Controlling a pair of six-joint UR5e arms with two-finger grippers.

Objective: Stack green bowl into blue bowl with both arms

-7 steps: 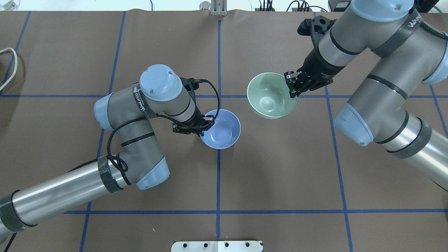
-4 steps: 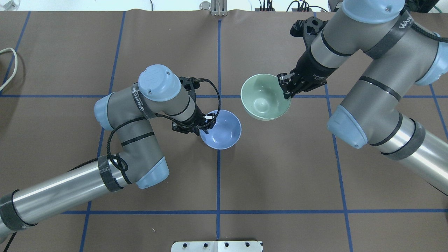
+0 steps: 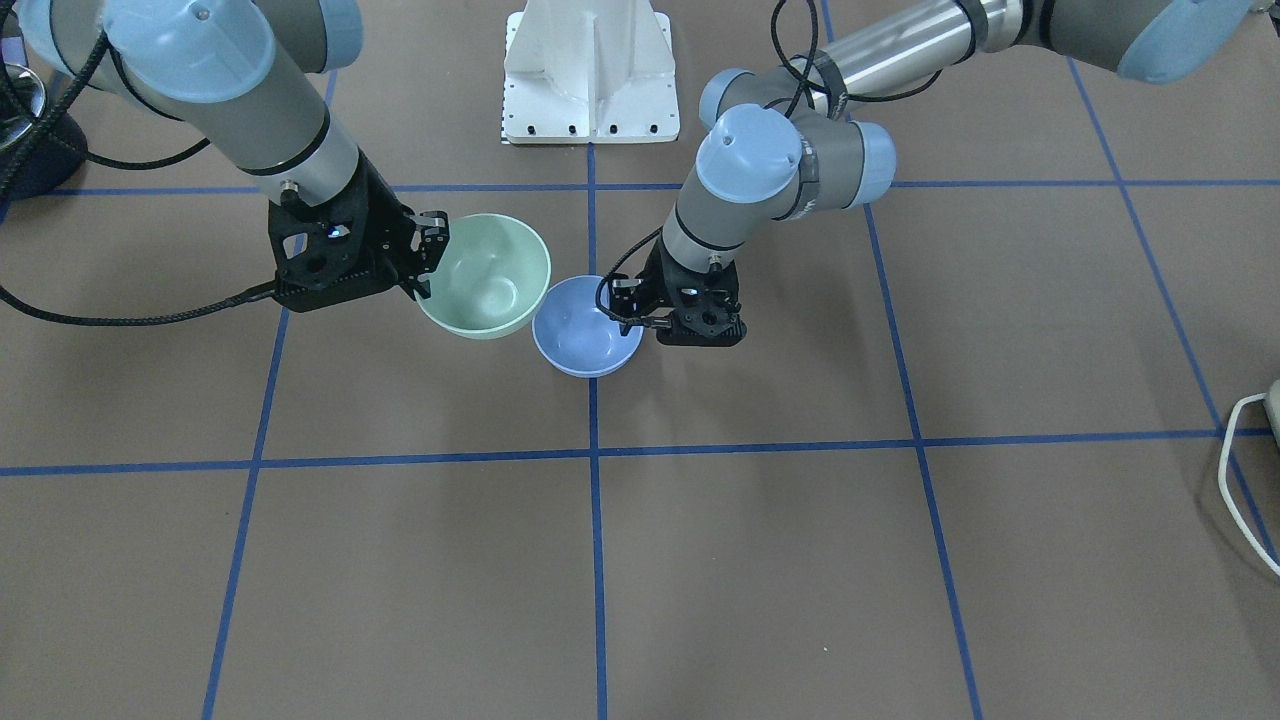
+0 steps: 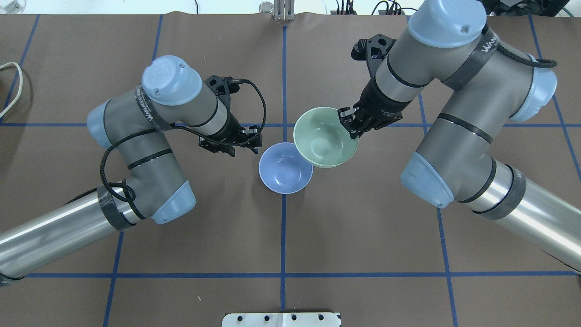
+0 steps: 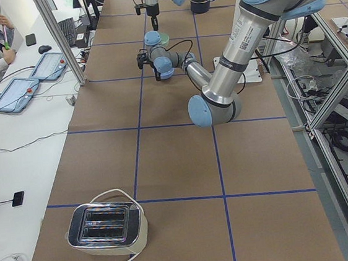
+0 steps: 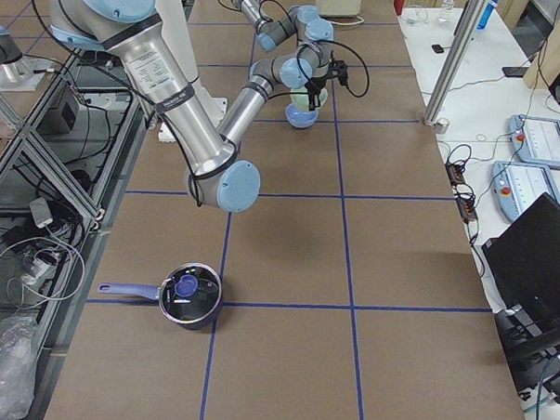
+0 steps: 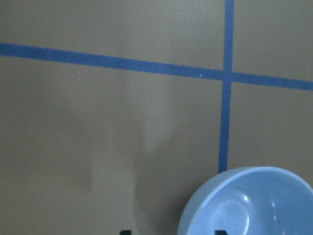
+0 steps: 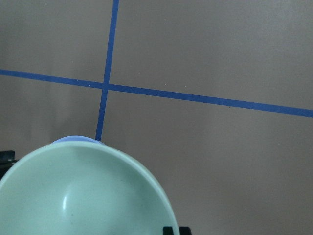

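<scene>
Overhead exterior view is showing the right gripper (image 4: pixel 349 126) pinching the green bowl (image 4: pixel 323 138) by its rim, holding it above the table (image 4: pixel 363 227) and hiding part of the blue bowl's (image 4: pixel 283 170) far edge. The blue bowl is sitting on the table. The left gripper (image 4: pixel 252 138) is hovering just beside it, jaws spread, only their tips peeking into its wrist view.
</scene>
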